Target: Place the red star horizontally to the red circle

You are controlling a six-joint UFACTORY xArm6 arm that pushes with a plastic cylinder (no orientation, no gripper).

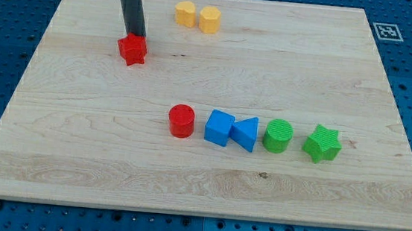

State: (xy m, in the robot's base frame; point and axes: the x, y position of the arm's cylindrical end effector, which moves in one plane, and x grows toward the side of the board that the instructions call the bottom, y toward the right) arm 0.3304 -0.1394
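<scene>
The red star (pixel 132 50) lies on the wooden board at the view's upper left. My tip (pixel 134 36) stands right at the star's top edge, touching or nearly touching it. The red circle (pixel 182 120) stands near the board's middle, below and to the right of the star, at the left end of a row of blocks.
To the right of the red circle stand a blue cube (pixel 219 127), a blue triangle (pixel 245 132), a green circle (pixel 278 135) and a green star (pixel 322 144). Two yellow blocks (pixel 186 13) (pixel 210 19) sit near the board's top edge. The board (pixel 75 156) rests on a blue perforated table.
</scene>
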